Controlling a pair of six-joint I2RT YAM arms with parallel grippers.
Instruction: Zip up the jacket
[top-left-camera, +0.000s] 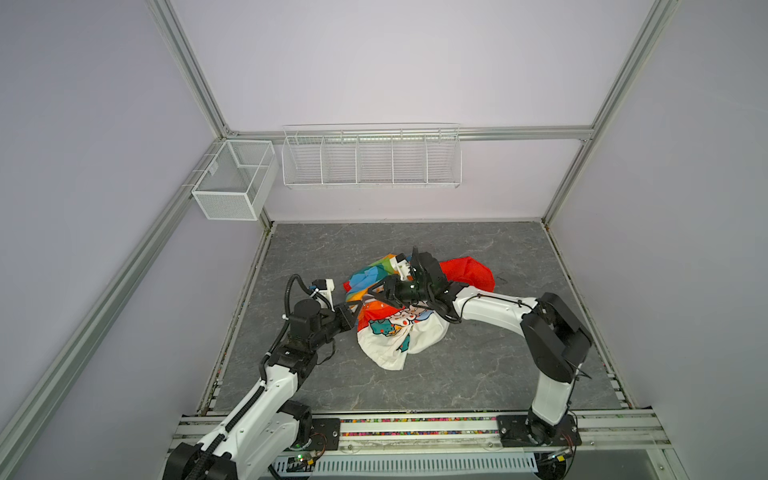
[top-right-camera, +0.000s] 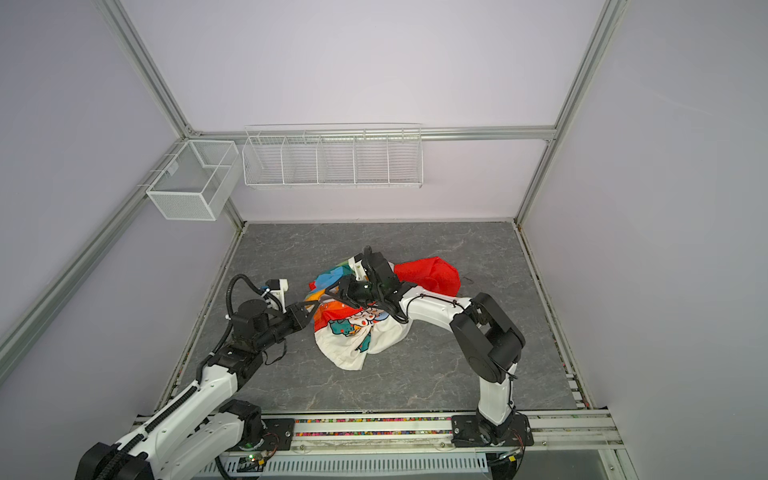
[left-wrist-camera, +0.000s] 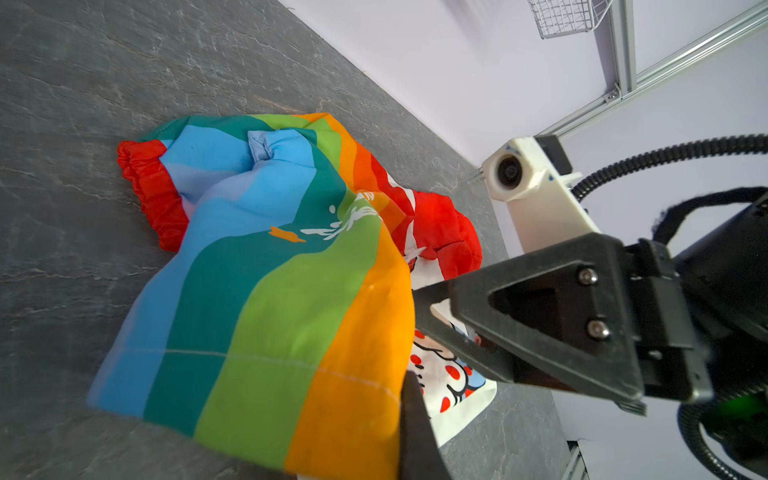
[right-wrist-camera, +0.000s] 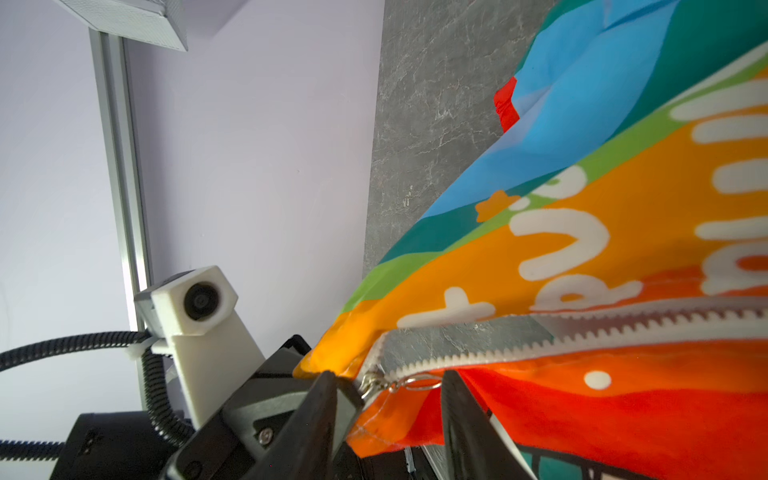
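The jacket (top-left-camera: 390, 340) (top-right-camera: 353, 345) lies crumpled mid-table, rainbow half toward the left arm, white cartoon half toward the front, red hood (top-left-camera: 469, 272) at the back right. My left gripper (top-left-camera: 360, 306) (top-right-camera: 316, 308) is shut on the orange bottom corner (right-wrist-camera: 320, 359) of the rainbow half (left-wrist-camera: 270, 311). One of its fingers (left-wrist-camera: 413, 428) shows beside the orange cloth. My right gripper (right-wrist-camera: 390, 403) (top-left-camera: 372, 296) stands open just beside it. The white zipper (right-wrist-camera: 540, 334) runs between its fingers, with the metal pull ring (right-wrist-camera: 415, 382) there. A red cuff (left-wrist-camera: 149, 187) lies on the mat.
A white wire rack (top-left-camera: 371, 158) hangs on the back wall and a mesh box (top-left-camera: 232, 178) on the left wall, well above the grey slate mat (top-left-camera: 498, 353). Aluminium frame rails edge the table. The right arm's elbow (top-left-camera: 557, 332) rises at the right.
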